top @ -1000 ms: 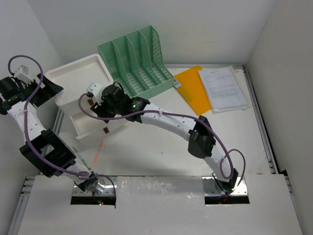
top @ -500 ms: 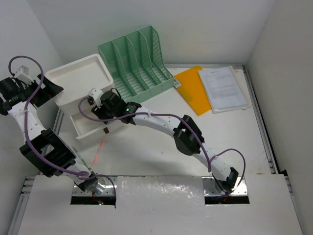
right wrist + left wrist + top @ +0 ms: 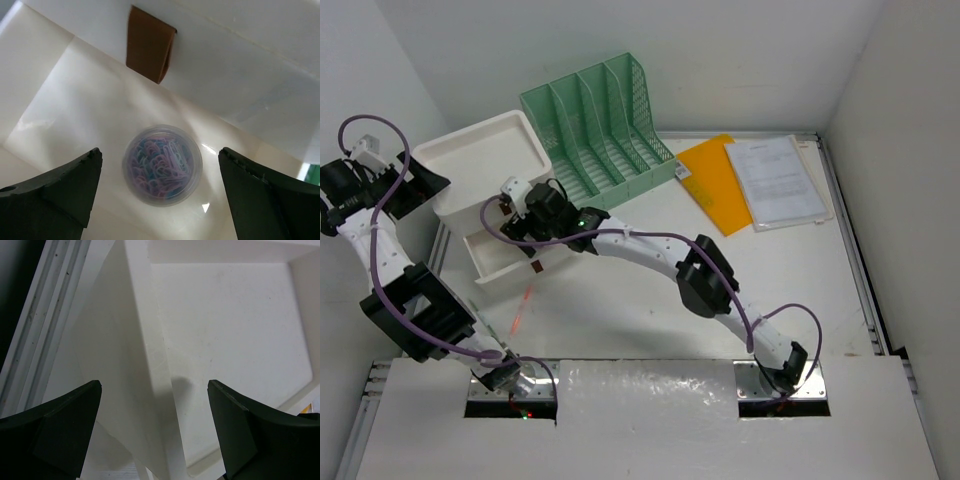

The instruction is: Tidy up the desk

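The right gripper (image 3: 159, 152) hangs straight above a clear tub (image 3: 162, 165) of coloured paper clips. Its two fingers are wide open, one on each side of the tub, and they do not touch it or hold anything. The tub stands on the floor of the pulled-out drawer (image 3: 65, 100), so it lies directly below the fingers, not to either side. It is round and therefore has no long axis (any turn of the wrist would fit it equally). A brown tab (image 3: 149, 44) sits on the wall just beyond the tub.

The left gripper (image 3: 154, 385) is also wide open and holds nothing. It looks down on the edge of the top tray (image 3: 225, 330) of the same box (image 3: 485, 160), so I judge the right arm to be the nearer one to the tub.

The desk (image 3: 620, 310) spreads in front of both arms. The box stands at its far left, the green rack (image 3: 600, 115) behind, and the orange folder (image 3: 712, 180) and papers (image 3: 775, 180) at the far right.

The print on the papers is too small to read, and I see no brand anywhere.
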